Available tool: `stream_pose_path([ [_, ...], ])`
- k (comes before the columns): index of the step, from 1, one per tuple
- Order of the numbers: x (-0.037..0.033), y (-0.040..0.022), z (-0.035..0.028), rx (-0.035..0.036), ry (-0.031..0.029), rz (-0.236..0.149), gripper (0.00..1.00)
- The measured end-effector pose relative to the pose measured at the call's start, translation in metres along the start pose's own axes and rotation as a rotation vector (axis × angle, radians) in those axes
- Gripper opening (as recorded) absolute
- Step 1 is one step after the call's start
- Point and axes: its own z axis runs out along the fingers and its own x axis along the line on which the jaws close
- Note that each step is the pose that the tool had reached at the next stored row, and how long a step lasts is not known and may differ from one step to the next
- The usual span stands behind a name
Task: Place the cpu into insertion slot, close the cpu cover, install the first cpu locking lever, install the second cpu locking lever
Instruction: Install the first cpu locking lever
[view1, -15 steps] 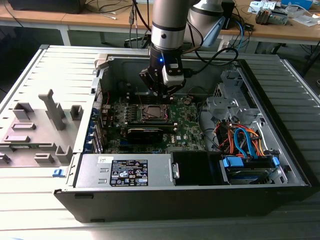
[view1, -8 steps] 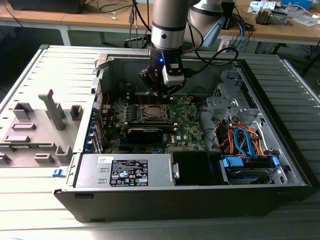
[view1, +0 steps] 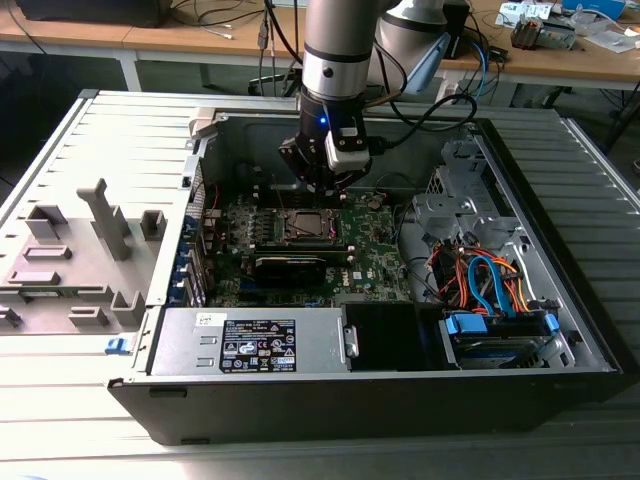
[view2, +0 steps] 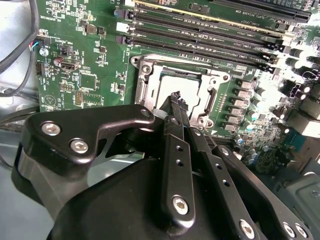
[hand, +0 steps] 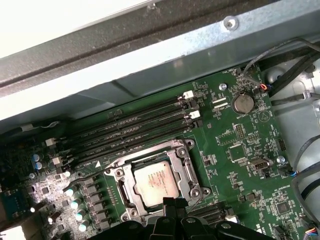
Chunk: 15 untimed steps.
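Hanging inside the open grey computer case (view1: 560, 330), the black two-fingered gripper (view2: 176, 98) is seen with its slim fingers (view2: 178, 150) pressed together on nothing, tips poised just above the small silver-rimmed square insertion slot (hand: 156, 182) on the green motherboard (hand: 240, 150). The small flat square cpu (hand: 156, 181), pale metallic under the light, is seated in that slot, framed by the thin silver metal cpu cover (hand: 186, 164) lying flat around it. Long black memory slots (hand: 135, 127) are ranged just beyond the socket.
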Motion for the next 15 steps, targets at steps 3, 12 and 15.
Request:
stream_pose_path([
  [3, 0.0000, 0.0000, 0.0000, 0.0000, -0.0002, -0.003, 0.11],
  [12, 0.0000, 0.0000, 0.0002, 0.0000, -0.0010, -0.014, 0.11],
  [15, 0.0000, 0.0000, 0.0002, -0.0001, -0.0012, -0.017, 0.11],
])
